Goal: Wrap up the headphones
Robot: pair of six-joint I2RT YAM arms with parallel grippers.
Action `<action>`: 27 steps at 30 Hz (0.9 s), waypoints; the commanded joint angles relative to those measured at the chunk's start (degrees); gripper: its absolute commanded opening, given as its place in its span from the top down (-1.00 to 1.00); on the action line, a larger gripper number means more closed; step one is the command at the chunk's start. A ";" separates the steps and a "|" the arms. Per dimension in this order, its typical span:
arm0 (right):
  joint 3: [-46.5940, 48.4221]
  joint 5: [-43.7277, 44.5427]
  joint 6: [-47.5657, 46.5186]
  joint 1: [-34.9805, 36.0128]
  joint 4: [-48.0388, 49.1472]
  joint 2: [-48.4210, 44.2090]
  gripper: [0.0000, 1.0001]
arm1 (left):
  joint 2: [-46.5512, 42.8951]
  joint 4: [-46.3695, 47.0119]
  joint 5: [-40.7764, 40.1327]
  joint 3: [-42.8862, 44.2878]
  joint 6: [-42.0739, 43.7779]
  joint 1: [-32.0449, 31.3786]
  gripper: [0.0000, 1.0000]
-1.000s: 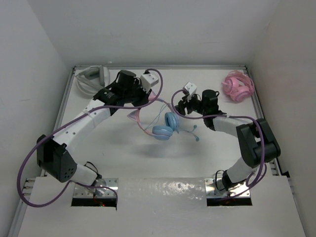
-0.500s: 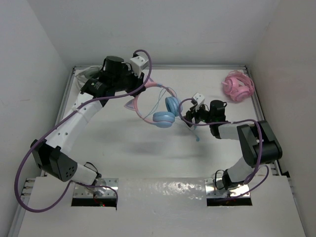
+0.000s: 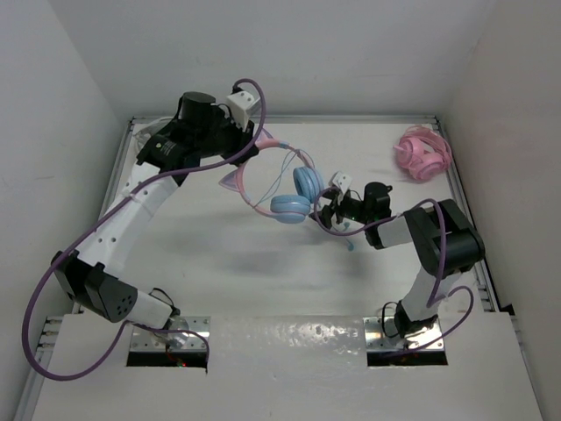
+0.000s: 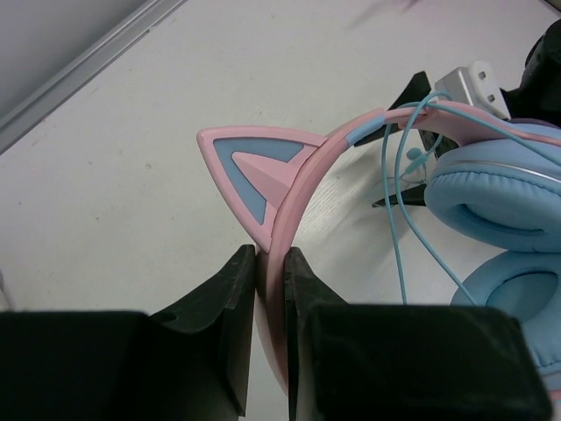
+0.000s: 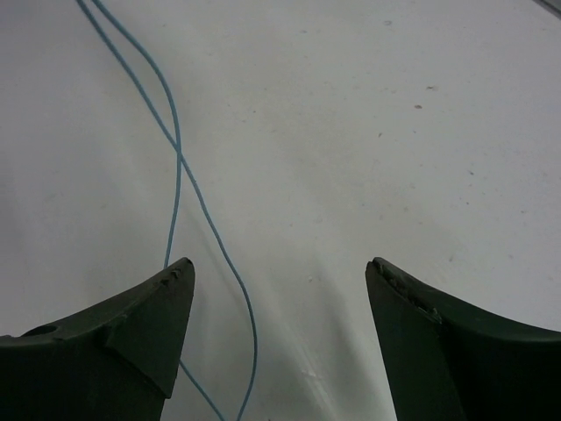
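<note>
The cat-ear headphones (image 3: 291, 207) have a smooth pink plastic headband (image 4: 307, 167) with a soft sheen. Their light blue ear cups (image 4: 491, 189) are padded in a smooth, faintly glossy leather-like skin, and the thin light blue cable (image 5: 175, 175) is smooth and looks rubbery. The fingers (image 4: 230, 307) of the left gripper (image 4: 269, 254) and right gripper (image 5: 279, 263) are matt black plastic with slightly nicked edges, above a matt white table (image 5: 394, 132) flecked with small scuffs. At the table's far right corner, the all-pink bundled headphones (image 3: 422, 152) look like plastic, but are too small to judge their finish.
</note>
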 commanded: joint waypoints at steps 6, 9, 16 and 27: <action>1.68 -0.55 -4.83 1.73 -6.45 -1.65 -0.52 | -0.37 2.78 2.34 5.04 -2.45 0.45 1.00; 4.57 0.50 -3.10 1.82 -11.29 -1.74 -0.51 | -0.45 2.77 2.25 4.96 -2.28 0.37 1.00; 13.71 17.99 -3.95 1.65 -28.93 -7.98 -0.48 | -1.16 2.95 2.07 3.81 -1.57 0.37 1.00; 10.29 18.45 -20.57 1.21 -46.18 -18.79 -0.54 | -1.07 3.39 2.51 3.20 -1.49 0.37 1.00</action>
